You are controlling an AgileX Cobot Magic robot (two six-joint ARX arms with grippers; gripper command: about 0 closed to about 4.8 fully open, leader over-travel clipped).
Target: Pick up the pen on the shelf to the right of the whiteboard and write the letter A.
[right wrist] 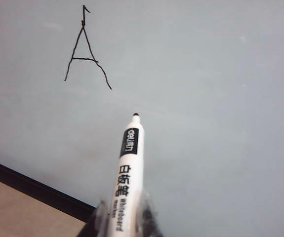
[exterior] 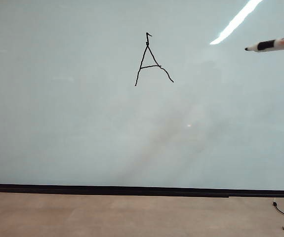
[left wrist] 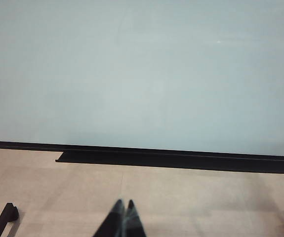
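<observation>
Now, operator, your whiteboard (exterior: 82,138) fills the exterior view, its black strip (exterior: 132,190) running along the lower edge above the tan floor (exterior: 107,215). High on the board, slightly right of centre, stands the letter A (exterior: 151,61), thin and shaky, hooked at the top. Your right gripper (right wrist: 124,224) pinches the pen (right wrist: 127,168), tip off the board, toward the upper right edge, well apart from the letter. Your left gripper (left wrist: 123,219) hangs low over the floor, fingers pressed together, holding nothing.
</observation>
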